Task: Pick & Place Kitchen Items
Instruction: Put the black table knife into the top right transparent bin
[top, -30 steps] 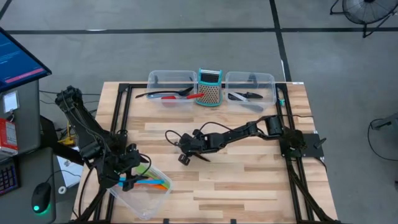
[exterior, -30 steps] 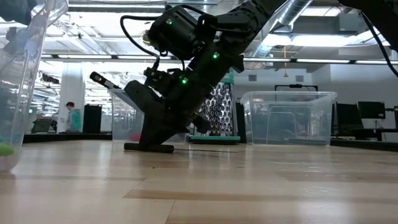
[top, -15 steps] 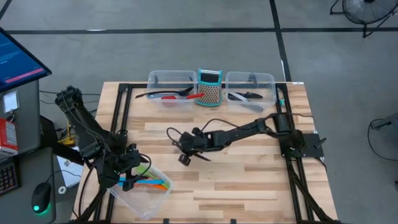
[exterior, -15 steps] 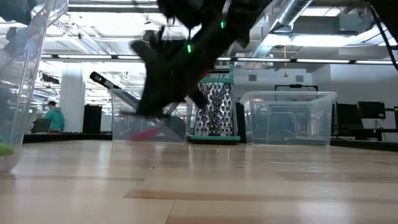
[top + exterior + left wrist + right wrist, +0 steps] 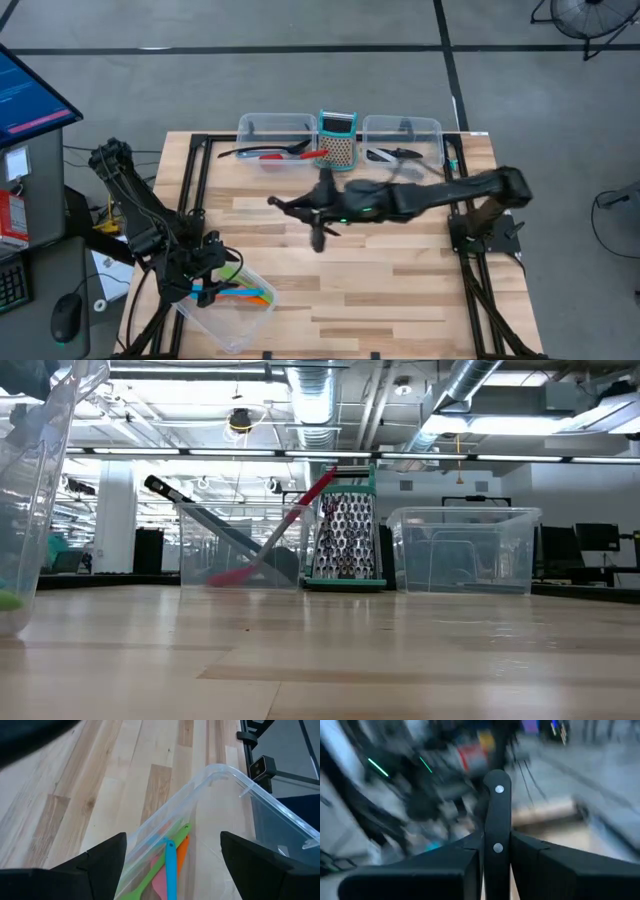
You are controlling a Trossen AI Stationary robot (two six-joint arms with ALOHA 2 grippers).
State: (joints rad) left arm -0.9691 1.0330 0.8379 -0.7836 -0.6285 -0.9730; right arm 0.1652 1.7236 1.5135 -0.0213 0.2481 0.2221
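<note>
Knife point(image 5: 497, 827) clenched in your right tool point(image 5: 318, 205), mid-tabletop; handle points ahead; knife tub point(image 5: 403, 140) lies far-right; left tool point(image 5: 170, 865) released

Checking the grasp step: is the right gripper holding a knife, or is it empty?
Holding. In the right wrist view the right gripper is shut on a black riveted knife handle standing up between its fingers.

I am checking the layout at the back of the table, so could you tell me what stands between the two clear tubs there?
The teal-framed grater stands upright between the left tub and the right tub, seen in both the high and low views.
</note>
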